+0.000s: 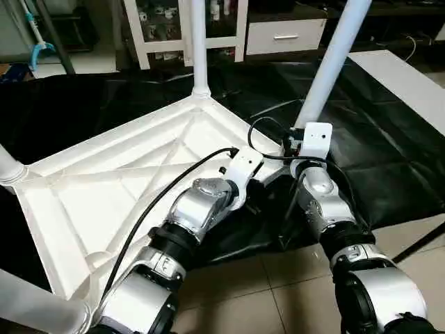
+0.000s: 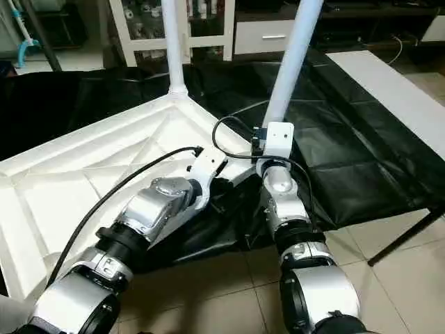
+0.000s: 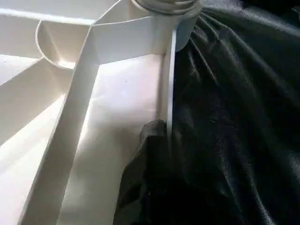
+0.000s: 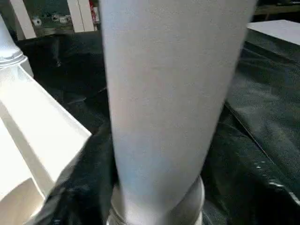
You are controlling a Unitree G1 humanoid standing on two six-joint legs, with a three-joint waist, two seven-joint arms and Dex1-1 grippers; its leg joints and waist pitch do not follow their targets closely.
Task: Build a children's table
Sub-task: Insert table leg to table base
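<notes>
I see a tiled floor [image 1: 278, 292] and a work table with a black sheet [image 1: 389, 160] spread over it, a white glass-door cabinet [image 1: 156, 28] and a drawer unit [image 1: 285, 35] at the back, and a white board [image 1: 410, 80] lying on the sheet to the right. The table top [image 1: 118, 188] lies upside down on the sheet, ribs facing up, with legs standing in its corner sockets: a far leg [image 1: 199, 45], a right leg [image 1: 332, 62] tilted slightly, and parts of two more at the left edge, one [image 1: 8, 167] higher and one [image 1: 35, 306] near the bottom. My left gripper [image 3: 157, 140] is clenched on the thin edge wall of the top, close to the right corner socket; in its wrist view one dark finger [image 3: 150, 136] presses the inner face of that wall, with the sheet bunched on the other side. My right gripper [image 2: 268, 139] sits at the base of the right leg, its wrist camera looking straight at the tube just above the socket collar. I cannot tell whether its fingers are clasping the leg or standing free of it, since the camera housing covers them from above. A black cable [image 1: 160, 195] runs along my left forearm [image 1: 198, 209] across the ribs, and another loops between the two wrists.
</notes>
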